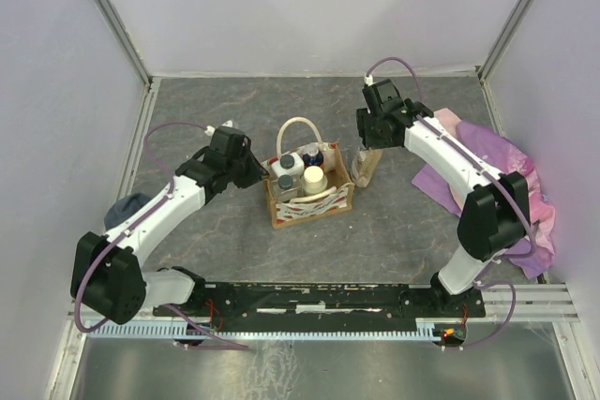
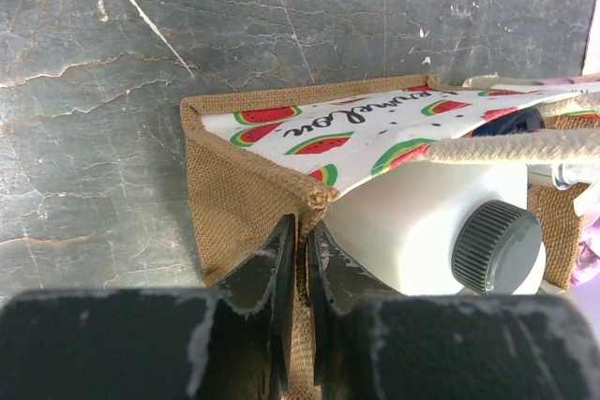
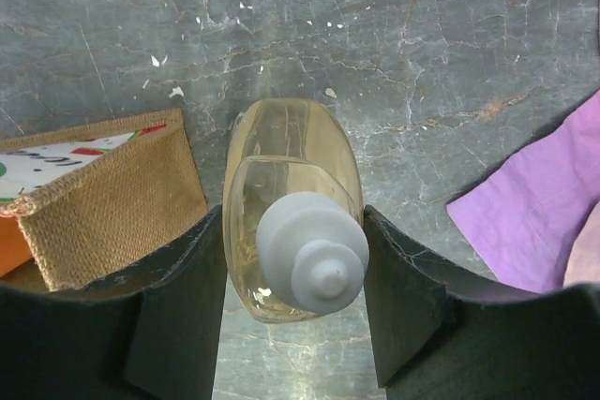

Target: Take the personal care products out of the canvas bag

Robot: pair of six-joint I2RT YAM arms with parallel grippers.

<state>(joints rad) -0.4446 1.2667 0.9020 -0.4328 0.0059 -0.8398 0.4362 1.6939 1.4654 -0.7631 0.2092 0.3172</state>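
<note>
Left wrist view: the left claw (image 2: 302, 231) is pinched narrow on the burlap rim of the bag (image 2: 239, 189) at one corner, near the middle of the counter (image 2: 94, 138). A white jug (image 2: 403, 231) and other products sit inside. The right claw (image 3: 293, 231) clasps the tan bottle (image 3: 286, 138), tilted and still being carried, just beside the bag's right wall. Likely risks: an uneven release could topple the tall bottle, and a slipping pinch could let the bag tip.

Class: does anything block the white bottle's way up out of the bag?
Partly: a rope handle crosses just over the white bottle in the left wrist view. Otherwise the bag's top looks open; the left hand pinches its corner, beside the bottle, not over it.
</note>
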